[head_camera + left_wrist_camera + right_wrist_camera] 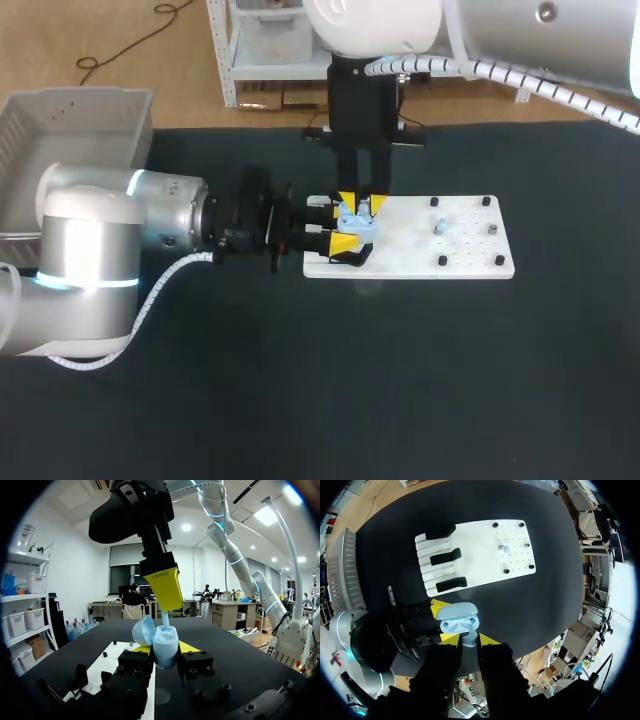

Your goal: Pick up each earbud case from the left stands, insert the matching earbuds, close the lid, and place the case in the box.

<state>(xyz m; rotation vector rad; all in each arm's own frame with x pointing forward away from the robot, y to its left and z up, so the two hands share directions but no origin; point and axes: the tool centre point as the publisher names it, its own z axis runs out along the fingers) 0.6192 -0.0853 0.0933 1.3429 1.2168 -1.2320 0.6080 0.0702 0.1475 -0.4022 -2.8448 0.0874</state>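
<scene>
Currently the left gripper (165, 650) clamps the light-blue earbud case (165, 644) from both sides, lid open, over the left end of the white board (455, 262). The right gripper (468, 640), fingers narrow, pinches a pale earbud (164, 618) from above, its lower end at the case's opening.

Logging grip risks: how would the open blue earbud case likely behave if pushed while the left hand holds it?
Probably rigid: the earbud case shows no dent in the left hand. Its smooth rounded shell could slip or twist if the right hand pushes its earbud down. The open lid looks the weakest part.
</scene>
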